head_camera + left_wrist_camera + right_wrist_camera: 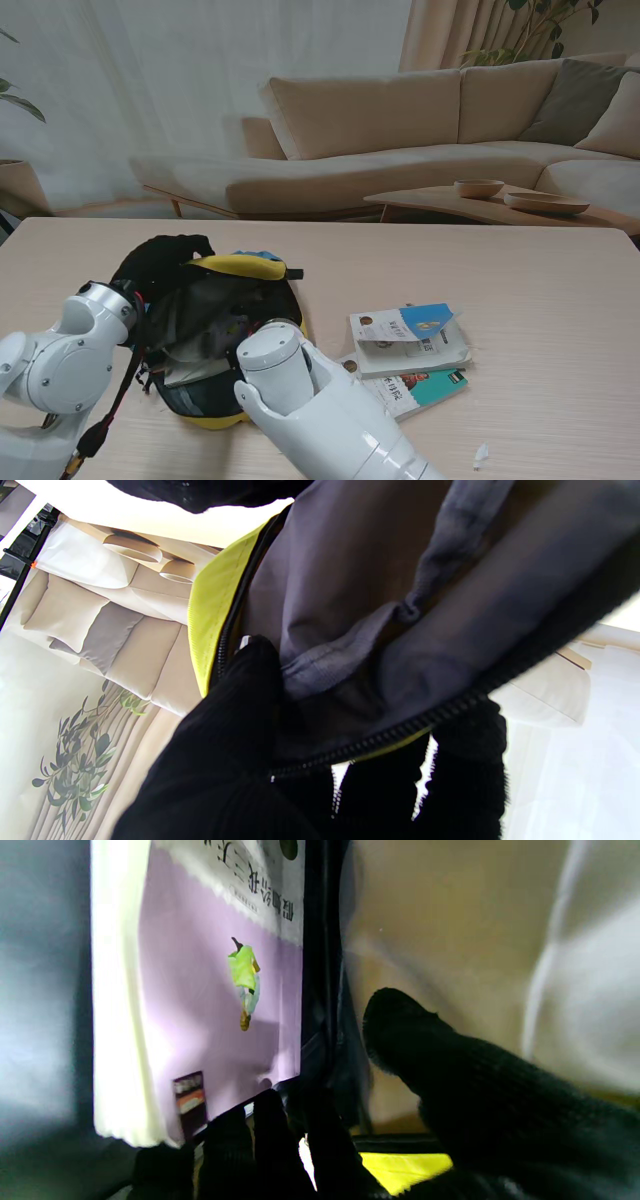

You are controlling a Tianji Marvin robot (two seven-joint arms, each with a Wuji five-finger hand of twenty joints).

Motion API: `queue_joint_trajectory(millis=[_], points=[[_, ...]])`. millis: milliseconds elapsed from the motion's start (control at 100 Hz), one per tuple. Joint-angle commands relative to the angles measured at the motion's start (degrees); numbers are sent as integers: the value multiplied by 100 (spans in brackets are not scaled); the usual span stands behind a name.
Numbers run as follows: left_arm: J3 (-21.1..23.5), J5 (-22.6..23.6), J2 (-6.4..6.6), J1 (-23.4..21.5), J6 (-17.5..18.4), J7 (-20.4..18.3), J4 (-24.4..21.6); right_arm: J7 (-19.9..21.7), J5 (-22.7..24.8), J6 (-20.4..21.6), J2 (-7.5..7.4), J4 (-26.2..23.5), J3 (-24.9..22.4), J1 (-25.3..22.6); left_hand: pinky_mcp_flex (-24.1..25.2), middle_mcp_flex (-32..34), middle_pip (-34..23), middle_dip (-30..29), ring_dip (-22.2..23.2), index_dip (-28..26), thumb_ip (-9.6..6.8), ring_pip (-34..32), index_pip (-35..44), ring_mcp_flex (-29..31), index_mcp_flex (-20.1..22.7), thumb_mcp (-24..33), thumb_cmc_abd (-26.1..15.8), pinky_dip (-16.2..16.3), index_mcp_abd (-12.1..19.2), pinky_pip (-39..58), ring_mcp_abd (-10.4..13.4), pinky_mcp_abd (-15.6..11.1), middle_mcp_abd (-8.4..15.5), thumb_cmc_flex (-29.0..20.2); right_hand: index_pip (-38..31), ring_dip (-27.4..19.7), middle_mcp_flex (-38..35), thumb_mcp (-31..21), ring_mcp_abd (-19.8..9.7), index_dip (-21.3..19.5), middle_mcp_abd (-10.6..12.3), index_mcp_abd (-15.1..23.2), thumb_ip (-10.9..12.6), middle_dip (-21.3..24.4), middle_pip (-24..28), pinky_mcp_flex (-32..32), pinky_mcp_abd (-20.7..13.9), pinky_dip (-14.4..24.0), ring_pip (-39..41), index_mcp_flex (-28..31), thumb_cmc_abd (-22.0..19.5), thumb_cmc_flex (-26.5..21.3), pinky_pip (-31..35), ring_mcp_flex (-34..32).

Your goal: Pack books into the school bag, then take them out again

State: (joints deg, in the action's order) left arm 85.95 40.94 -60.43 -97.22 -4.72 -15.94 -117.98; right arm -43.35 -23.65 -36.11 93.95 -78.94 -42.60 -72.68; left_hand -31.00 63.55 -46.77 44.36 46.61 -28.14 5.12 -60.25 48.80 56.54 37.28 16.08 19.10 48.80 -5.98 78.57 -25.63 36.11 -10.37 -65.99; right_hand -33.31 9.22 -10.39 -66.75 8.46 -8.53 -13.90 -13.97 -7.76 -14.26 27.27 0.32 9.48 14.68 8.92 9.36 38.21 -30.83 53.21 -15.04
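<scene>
Right hand (pixel 310 1135), black-gloved, reaches into the school bag (pixel 215 330), fingers (pixel 270 1120) against a purple-covered book (pixel 215 1005); grasp cannot be confirmed; left hand (pixel 240 750) clenched on the bag's zipper rim at the bag's 11 o'clock; bag open on the table (pixel 540 290), left of centre; two books (pixel 408 340) stacked at the bag's 3 o'clock; sofa (pixel 400 140) at 12 o'clock beyond the table.

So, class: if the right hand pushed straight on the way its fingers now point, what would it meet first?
Probably the purple-covered book inside the school bag: the right hand already has its fingertips at that book's edge. Depth is unclear; the bag's dark lining beside it could come first.
</scene>
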Motion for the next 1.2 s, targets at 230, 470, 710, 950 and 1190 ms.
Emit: queue_joint_trajectory(millis=[230, 470, 710, 950, 1190], points=[[26, 8, -23, 2, 24, -78, -63, 414, 459, 193, -150, -337, 153, -186, -53, 373, -441, 66, 14, -20, 48, -411, 489, 243, 210, 538, -127, 128, 26, 416, -95, 178, 60, -224, -264, -48, 35, 11, -921, 158, 819, 602, 234, 277, -681, -428, -1036, -425, 18, -453, -151, 605, -537, 777], [28, 0, -21, 13, 27, -87, -50, 791, 742, 231, -341, -502, 212, -313, -53, 370, -439, 65, 14, -18, 48, -409, 489, 235, 208, 537, -126, 128, 30, 416, -96, 178, 61, -224, 183, -429, 8, 193, -1452, 478, 1270, 981, 287, 485, -1277, -363, -1439, -1304, -645, -415, -515, 730, -1937, 878], [31, 18, -23, 3, 2, -79, -51, 1008, 1333, 245, -543, -786, 251, -511, -53, 379, -447, 67, 16, -17, 49, -413, 490, 239, 203, 534, -132, 127, 36, 416, -94, 178, 65, -222, -352, -166, -11, 241, -1283, 208, 1156, 933, 343, 249, -769, -356, -1354, -1179, -170, -441, -675, 641, -1557, 797], [-9, 44, -21, 35, -49, -85, 5, 1393, 1474, 420, -916, -1372, 114, -817, -48, 354, -445, 66, 16, -20, 48, -408, 491, 227, 195, 525, -140, 126, 38, 415, -91, 169, 72, -218, -673, 306, 21, 221, -1010, -58, 975, 872, 351, -244, 507, -401, -1151, -536, 691, -91, -662, 601, -462, 601], [-52, 111, -10, 71, -110, -137, 91, 1981, 1687, 464, -1370, -2082, -155, -1210, -15, 332, -450, 67, 20, -27, 47, -398, 494, 186, 178, 500, -157, 120, 64, 402, -87, 140, 70, -215, -795, 707, -306, 143, -628, -365, 649, 671, 362, -570, 1500, -200, -735, 92, 1451, 671, -621, 587, 539, 132]])
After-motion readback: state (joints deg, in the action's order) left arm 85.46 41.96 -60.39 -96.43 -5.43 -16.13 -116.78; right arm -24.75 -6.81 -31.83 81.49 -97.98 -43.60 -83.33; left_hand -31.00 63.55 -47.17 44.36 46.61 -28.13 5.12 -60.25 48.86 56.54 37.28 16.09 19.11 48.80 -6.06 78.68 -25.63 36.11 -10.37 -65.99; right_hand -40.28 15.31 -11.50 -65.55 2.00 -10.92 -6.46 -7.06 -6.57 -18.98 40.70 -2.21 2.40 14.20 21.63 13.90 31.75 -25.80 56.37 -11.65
